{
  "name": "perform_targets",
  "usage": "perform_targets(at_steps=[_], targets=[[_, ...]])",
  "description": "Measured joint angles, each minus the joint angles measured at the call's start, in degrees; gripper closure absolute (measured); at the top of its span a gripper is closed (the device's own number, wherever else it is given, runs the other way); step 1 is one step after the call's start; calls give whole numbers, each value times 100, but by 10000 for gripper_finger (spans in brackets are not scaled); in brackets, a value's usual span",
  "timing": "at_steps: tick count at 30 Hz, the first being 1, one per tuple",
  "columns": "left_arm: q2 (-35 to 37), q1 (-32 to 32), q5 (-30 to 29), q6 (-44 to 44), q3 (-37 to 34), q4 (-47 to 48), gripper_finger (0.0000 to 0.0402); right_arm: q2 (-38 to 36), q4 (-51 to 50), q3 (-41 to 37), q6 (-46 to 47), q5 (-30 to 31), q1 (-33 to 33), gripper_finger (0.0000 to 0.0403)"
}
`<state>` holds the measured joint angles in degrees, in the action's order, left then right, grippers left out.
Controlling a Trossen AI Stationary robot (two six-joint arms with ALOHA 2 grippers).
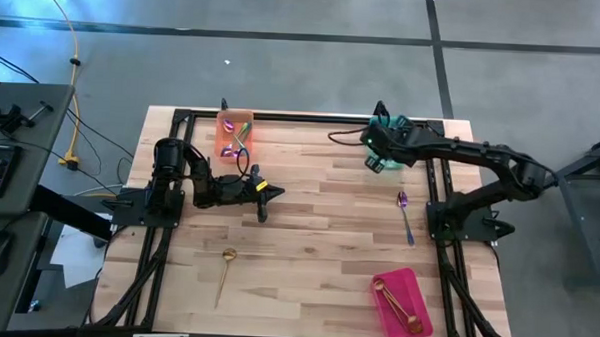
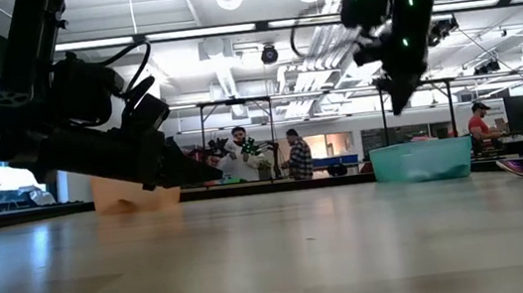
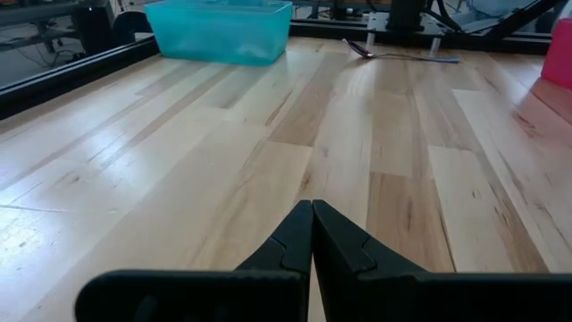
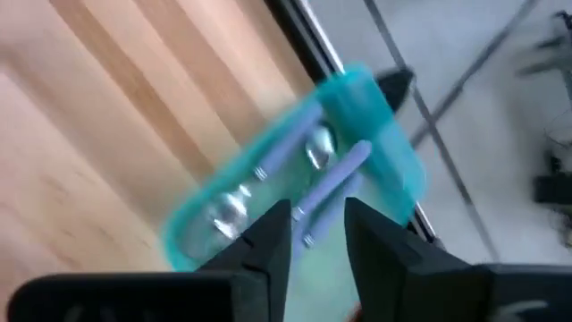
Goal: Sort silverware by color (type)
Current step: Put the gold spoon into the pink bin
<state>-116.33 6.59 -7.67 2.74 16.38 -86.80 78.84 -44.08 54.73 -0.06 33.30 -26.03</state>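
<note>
My right gripper (image 1: pixel 379 131) (image 4: pixel 317 219) stands open, tilted down over the teal tray (image 4: pixel 375 116) at the table's far right corner. Lavender-handled silver spoons (image 4: pixel 295 152) lie in that tray, and one handle end shows in the gap below my fingertips. An iridescent spoon (image 1: pixel 405 214) lies flat on the table by the right edge. A gold spoon (image 1: pixel 223 271) lies flat near the front left. My left gripper (image 1: pixel 261 194) (image 3: pixel 312 210) is shut on nothing, low over the table's left middle.
An orange tray (image 1: pixel 234 136) with iridescent spoons stands at the far left. A pink tray (image 1: pixel 400 304) with gold spoons stands at the front right. The bare wooden tabletop (image 1: pixel 318 229) lies between them. People stand in the room beyond the table.
</note>
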Motion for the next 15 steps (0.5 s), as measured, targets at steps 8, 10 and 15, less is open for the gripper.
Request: perform_targets(at_steps=[8, 10, 15], targets=[[-1, 0, 1, 0, 0, 44, 401, -576, 972, -390, 1101, -1190, 793, 355], [0, 0, 1, 0, 0, 44, 401, -656, 1790, -795, 1343, -1472, 1102, 382], [0, 4, 422, -43, 0, 48, 401, -616, 4968, -2065, 1561, -2288, 1732, 393]])
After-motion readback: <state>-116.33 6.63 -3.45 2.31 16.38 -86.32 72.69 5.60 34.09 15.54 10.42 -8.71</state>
